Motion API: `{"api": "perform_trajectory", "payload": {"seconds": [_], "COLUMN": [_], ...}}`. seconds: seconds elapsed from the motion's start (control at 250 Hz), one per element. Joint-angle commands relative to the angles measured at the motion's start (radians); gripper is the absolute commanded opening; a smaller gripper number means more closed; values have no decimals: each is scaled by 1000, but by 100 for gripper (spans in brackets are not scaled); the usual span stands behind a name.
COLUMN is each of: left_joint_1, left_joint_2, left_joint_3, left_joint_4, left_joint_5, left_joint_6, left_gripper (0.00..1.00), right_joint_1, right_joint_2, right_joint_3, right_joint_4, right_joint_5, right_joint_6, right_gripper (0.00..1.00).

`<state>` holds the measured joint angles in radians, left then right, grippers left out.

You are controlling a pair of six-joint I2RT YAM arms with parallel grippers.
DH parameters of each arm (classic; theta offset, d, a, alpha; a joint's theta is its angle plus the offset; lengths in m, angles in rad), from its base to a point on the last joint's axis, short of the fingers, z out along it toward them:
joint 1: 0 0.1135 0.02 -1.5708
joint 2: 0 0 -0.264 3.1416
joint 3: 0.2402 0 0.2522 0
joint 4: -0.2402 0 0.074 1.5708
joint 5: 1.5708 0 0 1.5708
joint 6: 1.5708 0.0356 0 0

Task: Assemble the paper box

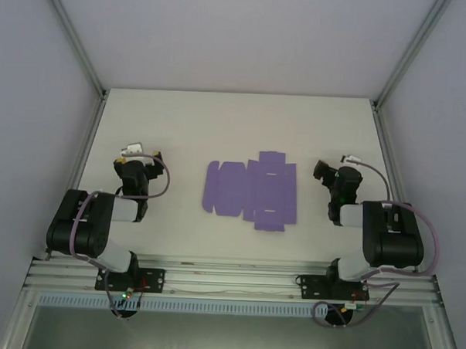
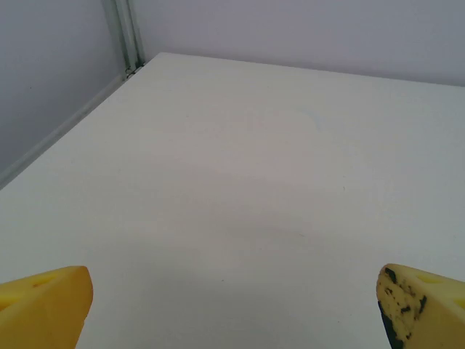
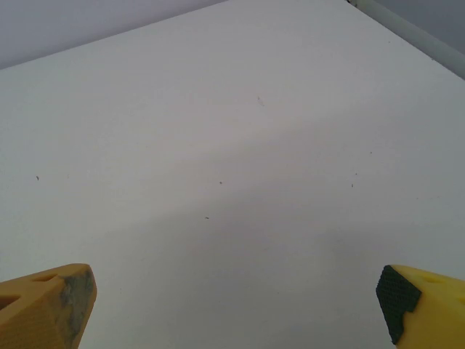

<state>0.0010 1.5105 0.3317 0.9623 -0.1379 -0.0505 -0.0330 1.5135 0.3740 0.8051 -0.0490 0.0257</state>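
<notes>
flat purple die-cut card sheet (image 1: 251, 191) lies unfolded at centre frame on white table (image 1: 181, 118), between the arms. left pincer (image 2: 234, 309) and right pincer (image 3: 236, 309) both spread wide; yellow fingertips (image 2: 43, 305) cropped at bottom corners.

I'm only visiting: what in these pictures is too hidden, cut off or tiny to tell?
Top view: the slits and folds of the paper box are too small to count; its underside lies against the table.
Left wrist view: the bottom edge cuts off the left claw, all but its yellow fingertips.
Right wrist view: the right claw is cut off likewise.
</notes>
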Motion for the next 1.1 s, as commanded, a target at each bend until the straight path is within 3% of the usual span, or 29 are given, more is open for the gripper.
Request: {"api": "perform_trajectory", "payload": {"seconds": [0.0, 1.015, 1.095], "left_joint_1": [7, 6, 7], "left_joint_2": [2, -4, -115], "left_joint_3": [-10, -8, 55], "left_joint_4": [44, 59, -168], "left_joint_5": [5, -9, -21], "left_joint_6": [18, 24, 10], "left_gripper": [100, 100, 100], "right_joint_1": [1, 1, 1], "right_joint_2": [-15, -27, -81], "right_joint_3": [19, 32, 66], "right_joint_4": [17, -9, -107], "right_joint_5": [26, 49, 37], "right_joint_6": [8, 17, 10], "right_gripper": [100, 100, 100]}}
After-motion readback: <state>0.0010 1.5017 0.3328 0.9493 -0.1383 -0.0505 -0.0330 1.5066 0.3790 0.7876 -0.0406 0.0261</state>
